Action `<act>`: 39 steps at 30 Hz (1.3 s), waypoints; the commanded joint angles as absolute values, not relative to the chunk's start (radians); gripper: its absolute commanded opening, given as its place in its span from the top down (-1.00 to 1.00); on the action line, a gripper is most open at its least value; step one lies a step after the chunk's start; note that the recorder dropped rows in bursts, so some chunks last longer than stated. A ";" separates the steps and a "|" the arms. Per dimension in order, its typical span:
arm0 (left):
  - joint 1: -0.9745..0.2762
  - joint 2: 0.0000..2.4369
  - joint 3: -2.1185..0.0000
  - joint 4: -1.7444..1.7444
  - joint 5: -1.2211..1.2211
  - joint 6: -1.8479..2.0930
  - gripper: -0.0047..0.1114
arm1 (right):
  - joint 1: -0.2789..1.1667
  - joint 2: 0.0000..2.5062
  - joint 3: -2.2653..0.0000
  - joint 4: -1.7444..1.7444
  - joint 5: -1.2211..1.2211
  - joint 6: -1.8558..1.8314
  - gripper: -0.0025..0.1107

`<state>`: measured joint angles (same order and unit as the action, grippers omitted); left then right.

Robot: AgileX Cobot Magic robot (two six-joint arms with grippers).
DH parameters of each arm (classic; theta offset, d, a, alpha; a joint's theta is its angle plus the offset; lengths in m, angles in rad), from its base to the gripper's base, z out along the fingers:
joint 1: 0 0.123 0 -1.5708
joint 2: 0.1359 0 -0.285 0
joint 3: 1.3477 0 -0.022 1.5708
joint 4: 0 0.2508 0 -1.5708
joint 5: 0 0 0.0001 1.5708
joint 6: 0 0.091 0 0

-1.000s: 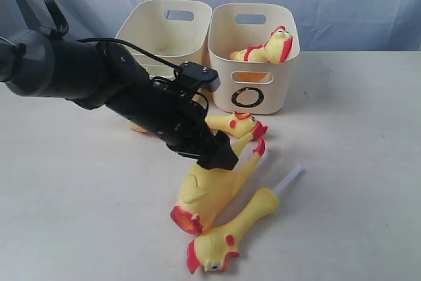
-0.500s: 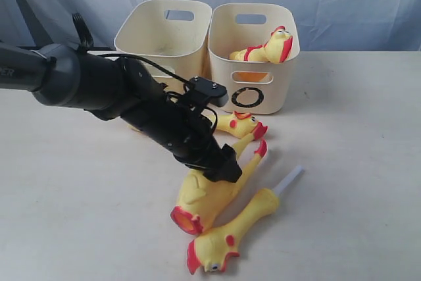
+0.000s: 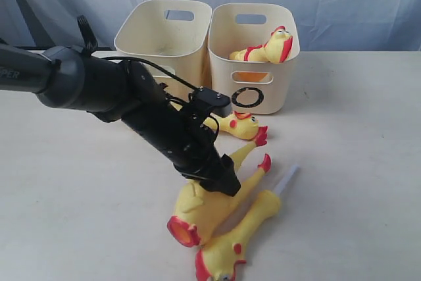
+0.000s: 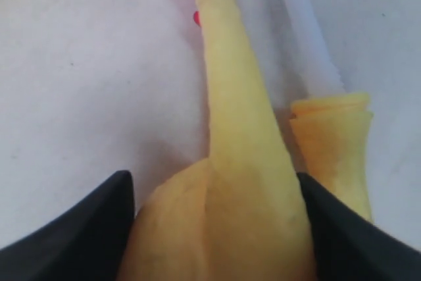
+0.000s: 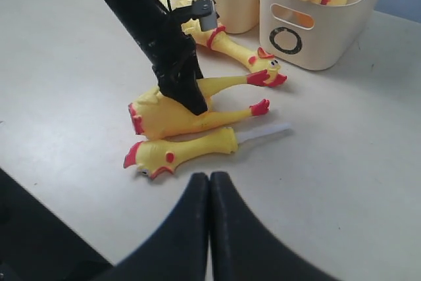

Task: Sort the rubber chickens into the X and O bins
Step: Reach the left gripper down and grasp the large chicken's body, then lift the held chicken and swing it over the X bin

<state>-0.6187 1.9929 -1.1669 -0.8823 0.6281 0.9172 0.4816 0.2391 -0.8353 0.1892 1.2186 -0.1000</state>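
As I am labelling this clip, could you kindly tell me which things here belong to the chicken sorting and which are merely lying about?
Part of the job: O bin; second bin, mark hidden; chicken in the O bin; big chicken, straddled by the left gripper; chicken with white tube; chicken by the bins.
Merely there: blue backdrop cloth; right gripper, shut, idle.

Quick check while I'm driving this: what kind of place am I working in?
Likely a robot test bench, not a home: a plain pale table, a blue cloth hung as a backdrop, and a cream tub marked O with rubber chickens laid out as props.
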 commanded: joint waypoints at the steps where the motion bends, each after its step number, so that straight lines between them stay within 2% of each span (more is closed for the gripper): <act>1: -0.622 1.927 -1.168 -0.886 0.726 0.918 0.92 | 0.479 0.234 -0.832 0.185 1.221 -0.100 0.97; 7: -0.620 1.794 -1.168 -0.827 0.728 0.831 0.92 | 0.479 0.234 -0.832 0.185 1.221 -0.100 0.97; 14: -0.620 1.638 -1.168 -0.503 0.734 0.602 0.92 | 0.479 0.234 -0.832 0.185 1.221 -0.100 0.97; 20: -0.615 1.559 -1.168 -0.390 0.597 0.586 0.92 | 0.479 0.234 -0.832 0.185 1.221 -0.100 0.97; 26: -0.540 1.511 -1.168 -0.384 0.515 0.578 0.92 | 0.479 0.234 -0.832 0.185 1.221 -0.100 0.97; 31: -0.486 1.505 -1.168 -0.422 0.303 0.578 0.92 | 0.479 0.234 -0.832 0.191 1.221 -0.100 0.97; 39: -0.481 1.552 -1.168 -0.429 -0.207 0.578 0.92 | 0.479 0.234 -0.832 0.191 1.221 -0.100 0.97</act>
